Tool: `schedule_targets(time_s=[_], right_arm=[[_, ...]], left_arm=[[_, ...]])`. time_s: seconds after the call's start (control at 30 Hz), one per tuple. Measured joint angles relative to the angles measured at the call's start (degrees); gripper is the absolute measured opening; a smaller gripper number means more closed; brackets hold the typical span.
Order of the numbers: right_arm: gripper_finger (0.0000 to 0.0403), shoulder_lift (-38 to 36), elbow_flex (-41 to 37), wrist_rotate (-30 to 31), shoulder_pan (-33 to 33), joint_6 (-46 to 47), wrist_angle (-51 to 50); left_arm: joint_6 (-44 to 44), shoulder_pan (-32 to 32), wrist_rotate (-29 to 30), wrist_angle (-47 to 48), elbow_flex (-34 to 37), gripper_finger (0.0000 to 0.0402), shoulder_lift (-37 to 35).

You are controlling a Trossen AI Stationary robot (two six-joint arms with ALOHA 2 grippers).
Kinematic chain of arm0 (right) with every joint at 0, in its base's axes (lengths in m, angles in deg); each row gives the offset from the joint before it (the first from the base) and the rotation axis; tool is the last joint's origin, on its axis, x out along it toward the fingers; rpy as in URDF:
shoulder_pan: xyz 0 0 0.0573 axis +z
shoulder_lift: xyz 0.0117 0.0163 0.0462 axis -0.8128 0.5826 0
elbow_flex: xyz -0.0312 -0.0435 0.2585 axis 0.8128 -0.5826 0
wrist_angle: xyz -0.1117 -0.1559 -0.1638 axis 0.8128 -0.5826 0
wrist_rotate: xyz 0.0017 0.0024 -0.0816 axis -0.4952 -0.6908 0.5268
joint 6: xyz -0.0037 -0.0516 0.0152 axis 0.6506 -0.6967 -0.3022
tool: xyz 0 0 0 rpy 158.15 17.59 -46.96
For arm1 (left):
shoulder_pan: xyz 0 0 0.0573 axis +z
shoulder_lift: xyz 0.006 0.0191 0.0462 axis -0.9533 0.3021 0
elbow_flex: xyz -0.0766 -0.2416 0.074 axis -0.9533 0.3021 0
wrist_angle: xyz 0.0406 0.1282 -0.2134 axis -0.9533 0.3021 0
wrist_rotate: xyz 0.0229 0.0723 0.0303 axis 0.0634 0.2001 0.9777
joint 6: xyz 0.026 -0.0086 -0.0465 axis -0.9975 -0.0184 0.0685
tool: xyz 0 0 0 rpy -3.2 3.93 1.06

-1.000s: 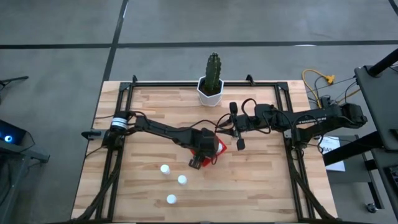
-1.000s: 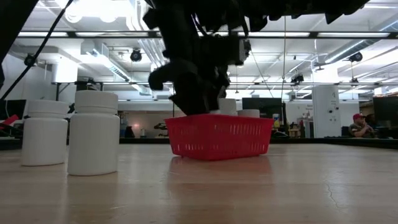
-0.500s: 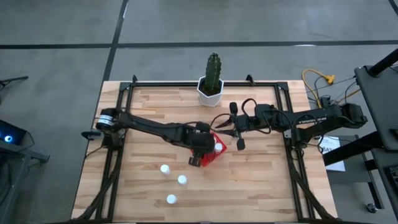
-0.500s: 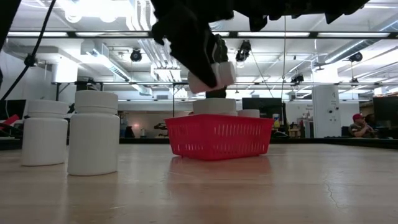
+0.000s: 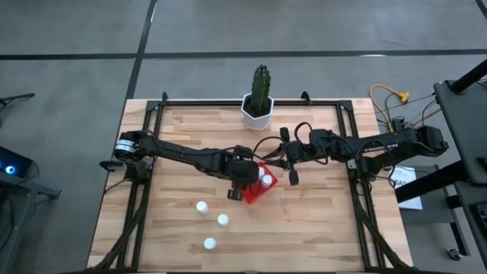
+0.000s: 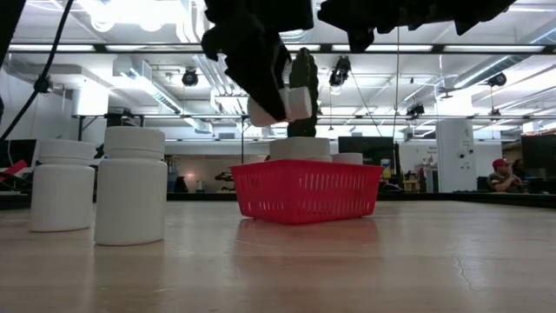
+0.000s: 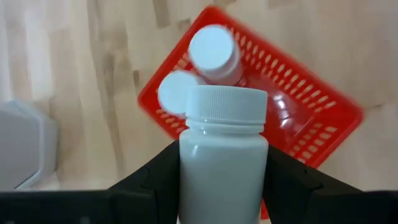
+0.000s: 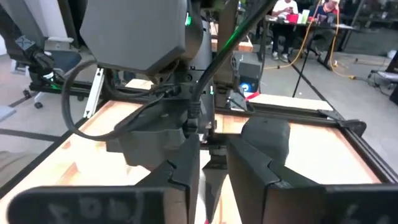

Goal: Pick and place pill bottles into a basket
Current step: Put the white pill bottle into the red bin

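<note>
Left claw (image 6: 278,91): I see it pinching a pill bottle (image 7: 222,155) — raised above the basket (image 5: 256,186).
Right claw (image 5: 292,176): fingers nearly together, holding nothing, beside the basket.
Basket: mid-desk (image 5: 319,228), two bottles (image 7: 212,51) inside.
Loose bottles (image 5: 202,206): three on the desk — well apart from the basket.

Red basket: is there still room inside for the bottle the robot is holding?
Yes. In the red basket, two pill bottles stand crowded at one end; the rest of its floor is bare. The left hand holds a third bottle above it. Three more bottles stand on the table, which is bare toward the right.
</note>
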Motion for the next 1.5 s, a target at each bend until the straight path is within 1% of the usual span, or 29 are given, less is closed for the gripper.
schedule_targets(time_s=[0.1,0.23,0.43,0.63,0.77,0.93,1.1,1.17,1.27,1.4,1.5], right_arm=[[0.0096,0.0,0.0,0.0,0.0,0.3,0.0],[0.0136,0.0,0.0,0.0,0.0,0.9,0.0],[0.0196,0.0,0.0,0.0,0.0,0.9,-1.0],[0.0237,0.2,0.0,0.0,0.2,-1.1,-1.9],[0.0252,1.4,0.0,1.4,0.6,-4.0,-1.1],[0.0265,5.3,0.3,2.6,1.0,-7.1,2.1],[0.0275,9.8,3.9,2.8,1.7,-10.5,1.3],[0.0278,11.6,5.5,2.8,2.0,-11.8,0.9],[0.0282,14.2,8.4,4.1,2.1,-12.6,-1.9],[0.0282,17.9,13.4,9.9,2.4,-13.8,-9.8],[0.0279,20.2,17.1,10.7,2.4,-13.6,-14.2]], left_arm=[[0.1,0.0,1.8,1.7,0.0,0.016,0.0],[0.4,0.0,2.0,3.0,0.1,0.016,-0.7],[1.5,0.0,3.5,3.7,0.3,0.016,-3.6],[1.5,0.2,4.0,2.8,0.6,0.016,-5.9],[1.6,0.2,5.5,2.0,0.5,0.016,-6.4],[1.4,0.2,6.3,-0.9,0.4,0.016,-6.6],[0.9,0.2,11.0,-1.2,0.4,0.016,-6.6],[0.9,0.2,11.5,-1.1,0.4,0.016,-6.6],[0.9,0.2,11.6,-1.1,0.3,0.016,-6.6],[1.0,0.3,11.9,0.0,0.0,0.016,-6.6],[1.3,0.3,11.9,1.5,0.0,0.016,-6.6]])
